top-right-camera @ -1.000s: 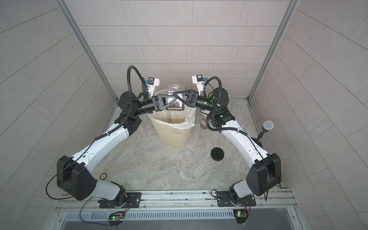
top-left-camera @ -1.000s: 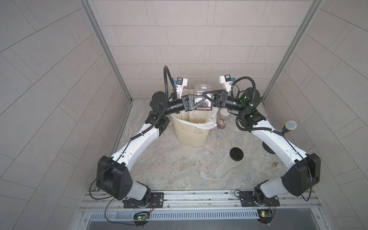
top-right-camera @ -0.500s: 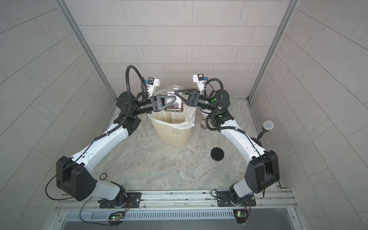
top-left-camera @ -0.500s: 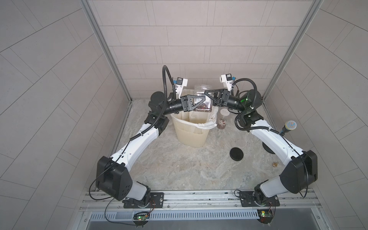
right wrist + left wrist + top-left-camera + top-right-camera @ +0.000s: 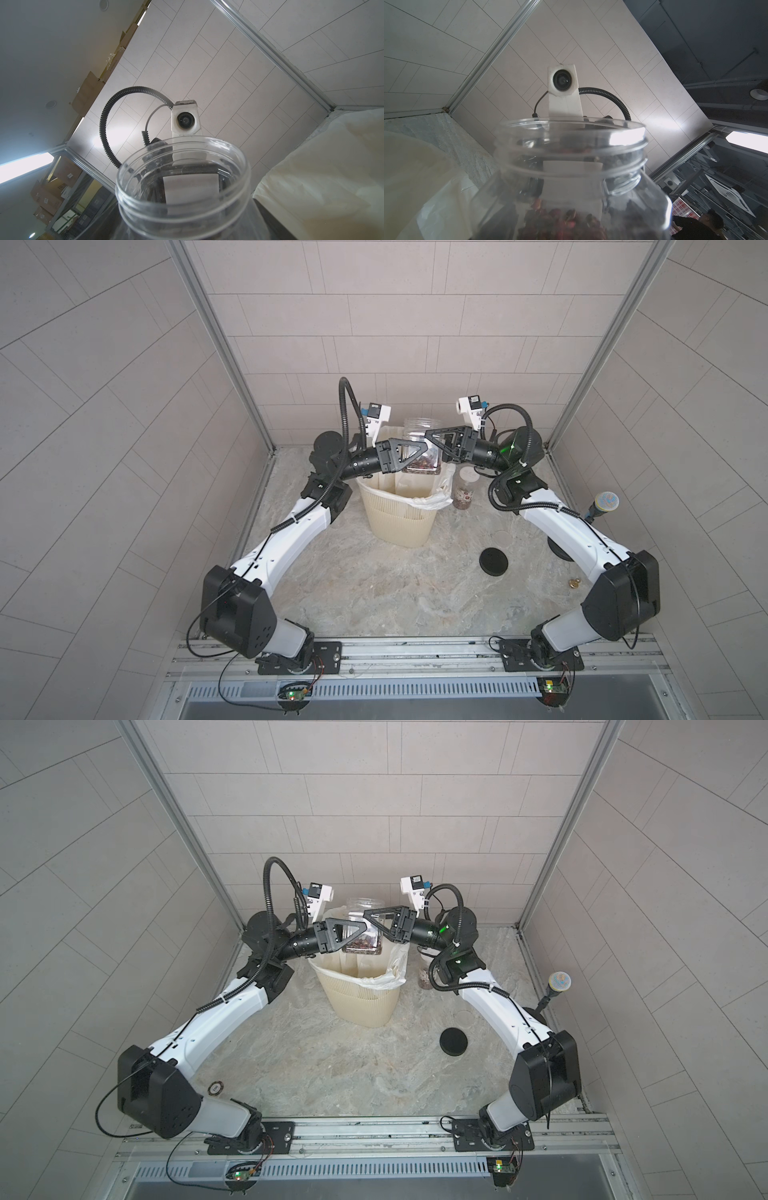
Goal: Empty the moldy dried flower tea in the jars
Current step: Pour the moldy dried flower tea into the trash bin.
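wide jar [image 5: 417, 432] hangs upright, lidless, above the bin [image 5: 399, 526], tea [image 5: 423, 463] heaped at its bottom; left gripper [image 5: 424, 449] clamps its body; right gripper [image 5: 432, 436] straddles the neck, hold unclear; likely light, rigid, slick; grip mid-body

Grey tiled walls [image 5: 395, 323], marbled stone floor [image 5: 374, 593]

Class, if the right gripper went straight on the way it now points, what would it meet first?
Most likely the wide clear jar, held over the cream bin: the right gripper points at it, and its wrist view shows the jar's open neck directly ahead. Whether its fingers already touch is unclear.
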Motion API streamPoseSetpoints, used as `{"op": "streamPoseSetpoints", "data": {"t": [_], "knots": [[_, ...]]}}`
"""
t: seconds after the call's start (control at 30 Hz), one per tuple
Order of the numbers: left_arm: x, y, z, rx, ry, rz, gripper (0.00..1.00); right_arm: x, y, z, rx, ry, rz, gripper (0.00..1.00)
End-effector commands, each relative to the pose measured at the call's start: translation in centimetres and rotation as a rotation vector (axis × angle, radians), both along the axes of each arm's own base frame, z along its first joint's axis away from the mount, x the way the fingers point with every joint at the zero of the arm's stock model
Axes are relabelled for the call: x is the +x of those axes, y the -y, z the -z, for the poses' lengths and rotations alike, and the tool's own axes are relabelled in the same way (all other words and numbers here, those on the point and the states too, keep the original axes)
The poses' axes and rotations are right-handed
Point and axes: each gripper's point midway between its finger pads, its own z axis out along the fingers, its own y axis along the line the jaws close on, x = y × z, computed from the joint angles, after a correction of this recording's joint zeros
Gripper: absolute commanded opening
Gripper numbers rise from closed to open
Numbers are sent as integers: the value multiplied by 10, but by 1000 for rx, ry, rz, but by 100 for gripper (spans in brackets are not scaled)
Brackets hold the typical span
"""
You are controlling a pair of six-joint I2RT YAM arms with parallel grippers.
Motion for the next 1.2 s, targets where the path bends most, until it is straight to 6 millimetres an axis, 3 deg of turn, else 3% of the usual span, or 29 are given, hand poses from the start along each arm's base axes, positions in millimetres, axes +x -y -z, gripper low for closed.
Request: {"op": "streamPoseSetpoints", "data": {"t": [0.0, 0.17, 0.37, 0.47, 0.7, 0.97, 1.17], "knots": [[-2, -5, -1, -4, 3, 0, 82, -7, 4, -12, 6, 61, -10, 58], [3, -12, -2, -8, 2, -31, 92, -2, 8, -7, 3, 46, 6, 56], [6, -23, -3, -1, 12, -60, 95, 10, 17, 1, -4, 17, 41, 53], [17, -36, 0, 1, -8, -113, 96, 14, 19, 7, -28, 10, 55, 51], [31, -62, -6, 6, 1, -205, 96, 25, 29, 50, -386, 75, 207, 50], [52, -74, -1, 72, -5, -296, 94, 39, 36, 52, -518, 139, 266, 49], [62, -75, 6, 123, -23, -318, 92, 44, 52, 64, -755, 258, 338, 49]]}}
